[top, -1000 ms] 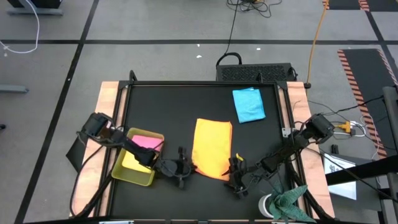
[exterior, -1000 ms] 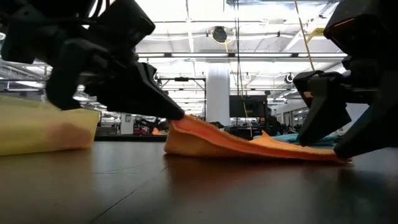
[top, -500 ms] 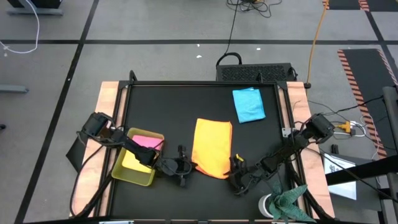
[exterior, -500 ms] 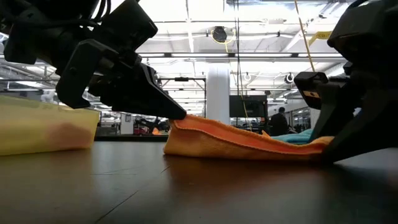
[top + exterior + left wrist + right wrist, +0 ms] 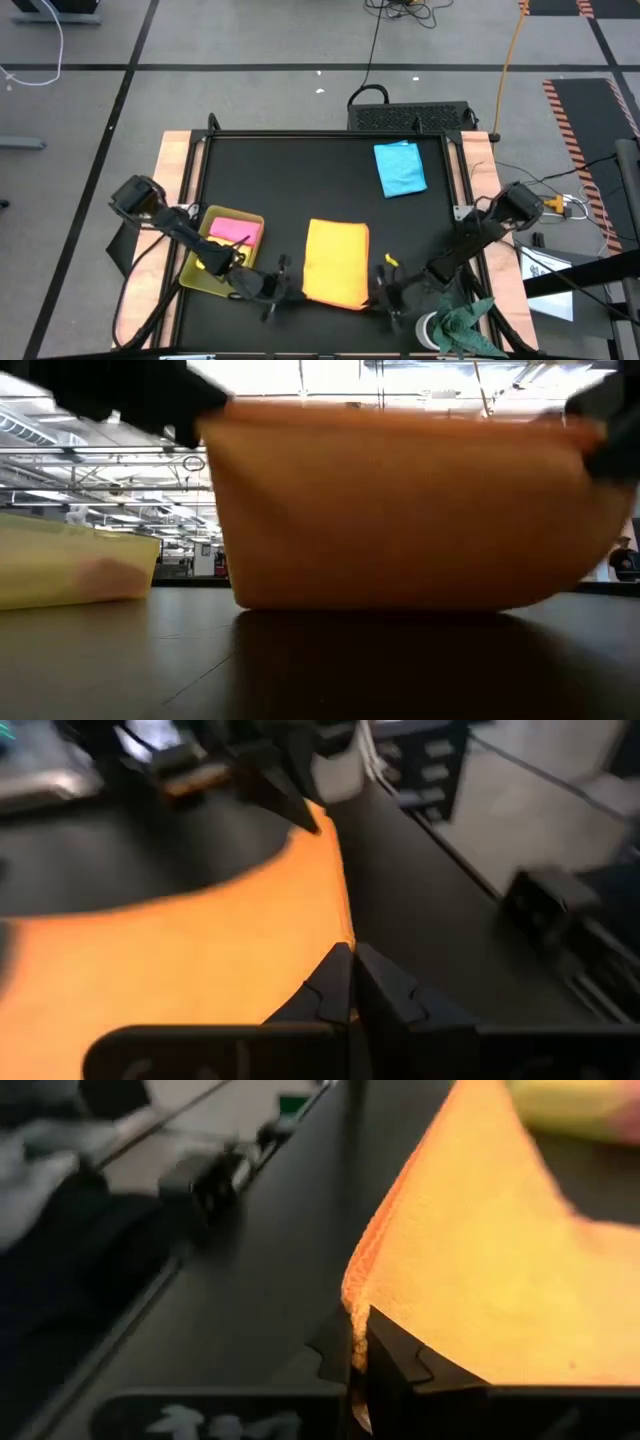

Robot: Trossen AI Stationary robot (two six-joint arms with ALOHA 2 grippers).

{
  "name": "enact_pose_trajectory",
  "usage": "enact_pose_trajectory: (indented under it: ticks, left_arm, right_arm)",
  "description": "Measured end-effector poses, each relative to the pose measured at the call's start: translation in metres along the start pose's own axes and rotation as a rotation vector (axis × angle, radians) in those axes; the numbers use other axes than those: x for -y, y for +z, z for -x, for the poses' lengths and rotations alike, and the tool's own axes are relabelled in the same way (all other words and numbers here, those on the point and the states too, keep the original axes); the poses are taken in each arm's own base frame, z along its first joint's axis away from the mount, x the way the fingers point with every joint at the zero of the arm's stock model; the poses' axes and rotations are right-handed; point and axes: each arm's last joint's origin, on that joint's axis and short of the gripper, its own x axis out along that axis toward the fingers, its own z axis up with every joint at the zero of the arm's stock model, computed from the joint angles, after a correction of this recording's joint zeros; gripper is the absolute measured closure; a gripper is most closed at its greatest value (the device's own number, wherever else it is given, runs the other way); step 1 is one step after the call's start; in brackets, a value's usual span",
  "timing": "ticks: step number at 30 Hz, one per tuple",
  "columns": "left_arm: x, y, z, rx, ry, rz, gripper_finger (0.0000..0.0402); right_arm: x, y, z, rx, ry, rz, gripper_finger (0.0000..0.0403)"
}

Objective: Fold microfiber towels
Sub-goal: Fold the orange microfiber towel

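Observation:
An orange towel (image 5: 335,262) lies in the near middle of the black table (image 5: 300,170), its near edge raised. My left gripper (image 5: 288,287) is shut on its near left corner and my right gripper (image 5: 381,290) is shut on its near right corner. In the low view the orange towel (image 5: 400,510) hangs like a curtain between both grippers, its lower fold on the table. A light blue towel (image 5: 400,168) lies flat at the far right. A pink towel (image 5: 232,228) and a yellow towel (image 5: 205,262) lie in the tray (image 5: 250,222). My left gripper pinches the orange towel's near left corner (image 5: 345,935) between its two fingers, coming from the table's left, slanting slightly down. That corner is lifted off the table. The near edge runs taut across to the other gripper. My right gripper pinches the towel's near right corner (image 5: 358,1302) between its two fingers, coming from the table's right, slanting slightly down. The corner is lifted clear. The cloth behind it slopes down to the table.
The translucent yellow-green tray stands at the near left, close to my left arm. A green-leaved plant in a white pot stands at the table's near right corner. Bare black table lies between the orange towel and the far edge.
My right gripper has shut on the orange towel's near right corner. Both grippers have then risen and gone toward the table's near edge. The towel's near edge has been lifted and drawn taut between them, and the whole towel has slid nearer.

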Motion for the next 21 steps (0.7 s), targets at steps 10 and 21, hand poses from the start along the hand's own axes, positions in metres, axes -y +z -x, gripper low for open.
enact_pose_trajectory:
  ticks: [10,21]
  left_arm:
    - [-0.035,0.005,0.013,-0.098,0.338,-0.014,0.0388]
    - [-0.099,-0.013,0.005,-0.229,0.563,0.054,0.0394]
  right_arm:
    - [0.042,0.031,0.027,0.054,-0.359,-0.172,0.0400]
    - [0.102,0.009,0.029,-0.113,-0.641,-0.369,0.0401]
